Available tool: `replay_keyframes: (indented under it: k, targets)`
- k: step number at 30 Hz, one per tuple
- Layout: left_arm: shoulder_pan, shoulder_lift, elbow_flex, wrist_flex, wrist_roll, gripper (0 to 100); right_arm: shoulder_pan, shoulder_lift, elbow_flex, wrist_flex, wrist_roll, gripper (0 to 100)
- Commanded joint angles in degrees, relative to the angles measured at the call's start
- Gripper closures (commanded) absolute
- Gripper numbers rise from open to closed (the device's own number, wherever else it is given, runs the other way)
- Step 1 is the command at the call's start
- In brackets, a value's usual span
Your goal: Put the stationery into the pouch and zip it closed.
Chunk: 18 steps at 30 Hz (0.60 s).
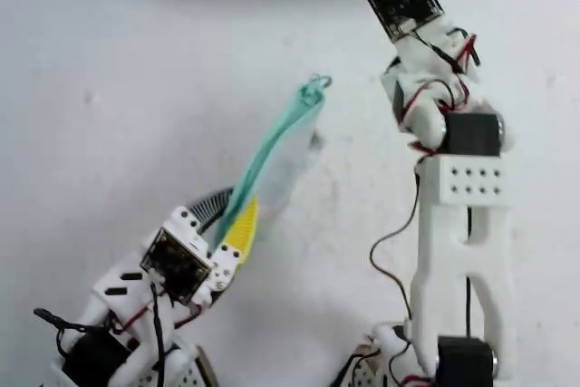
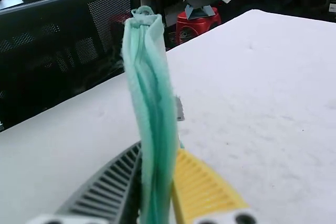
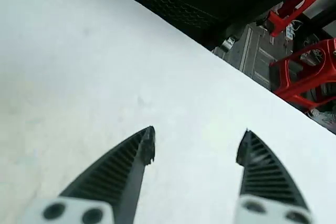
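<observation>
The pouch (image 1: 272,156) is held up off the tabletop (image 1: 118,115) by the left end effector (image 1: 231,219). Seen from above, it runs from the 7 o'clock side up toward 12 o'clock, and its far end is near the middle of the tabletop.

The left arm (image 1: 136,305) sits low in the 7 o'clock corner, with its wrist turned toward the centre. Its end effector is closed narrow on the near end of the pouch. One grey ribbed finger (image 2: 113,182) presses on one side and one yellow ribbed finger (image 2: 202,192) on the other.

The right arm (image 1: 458,224) stands on the 4 o'clock side and stretches straight toward 1 o'clock, well apart from the pouch. The right end effector (image 3: 197,142) is spread wide with nothing between its two dark ribbed fingers (image 3: 121,171), and it hangs above the bare white tabletop.

The pouch (image 2: 152,129) is of thin, soft, half-transparent material in pale teal. It has a darker teal strip along its length and is folded flat and narrow. Its far end is bunched into a small loop (image 1: 315,84).

The arms are of white plastic, with black motors and red and black wires.
</observation>
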Motion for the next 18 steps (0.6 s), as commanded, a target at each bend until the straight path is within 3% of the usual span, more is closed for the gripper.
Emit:
replay_keyframes:
  k: [1, 8, 14, 16, 18]
  targets:
    - [0.2, 0.4, 1.2, -2.5, -0.2, 98, -1.5, -9.7, -1.8, 6.5, -0.4, 77.3]
    - [0.2, 0.4, 1.8, -3.4, -0.2, 98, -17.7, -19.3, -2.2, 19.8, -5.4, 80.0]
    - [2.2, 0.4, 2.8, -4.0, -0.2, 98, -32.3, -16.3, -12.0, 28.0, -17.2, 80.8]
    - [4.8, 0.4, 4.3, -5.0, -0.4, 98, -36.3, -14.1, -16.9, 31.3, -16.0, 80.7]
    - [6.5, 0.4, 5.9, -6.2, -0.5, 98, -39.3, -12.2, -21.3, 35.1, -9.4, 80.7]
